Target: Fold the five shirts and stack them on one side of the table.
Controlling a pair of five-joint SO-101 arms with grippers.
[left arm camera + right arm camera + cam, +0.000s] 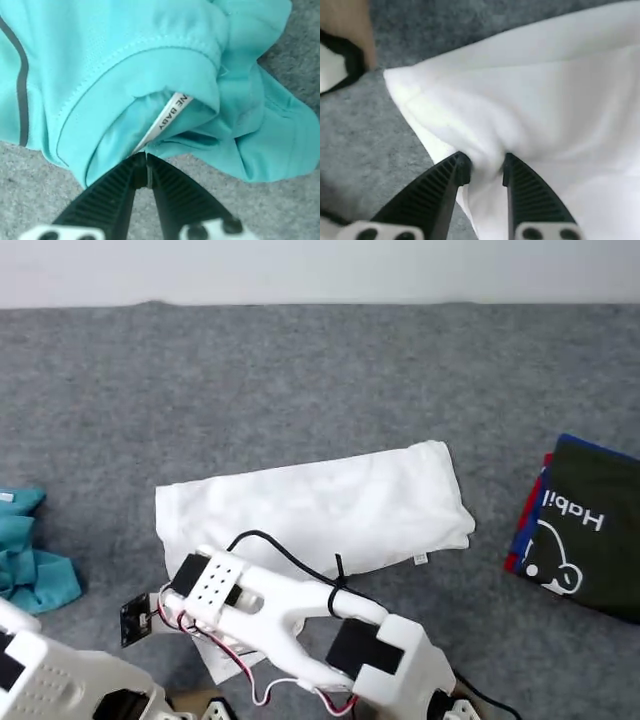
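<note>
While the right gripper (482, 170) straddles a raised ridge of the white shirt (320, 510), jaws apart with cloth bunched between them, you appear to be at the pinch that starts the next fold. It stands at the shirt's end nearest the arm bases, on the teal shirt's (125, 65) side.

Set the jaws deep enough to take every layer at that ridge, since a shallow bite would likely lift only the top one. Then, judging by the shape, carry the end low along the shirt's length and lay it square on the far end.

The white shirt lies mid-table (300, 370) as a long, already narrowed band. Its long axis runs across the table from the teal shirt's side toward the folded stack (600, 570), with the stack end sitting slightly farther from the arms. A small tag shows at the near edge of that end, but you cannot tell collar from hem.

The left gripper (146, 162) is closed tip to tip on what looks like the teal shirt's edge just below its label. That shirt is crumpled at the table's edge, well apart from the stack.
</note>
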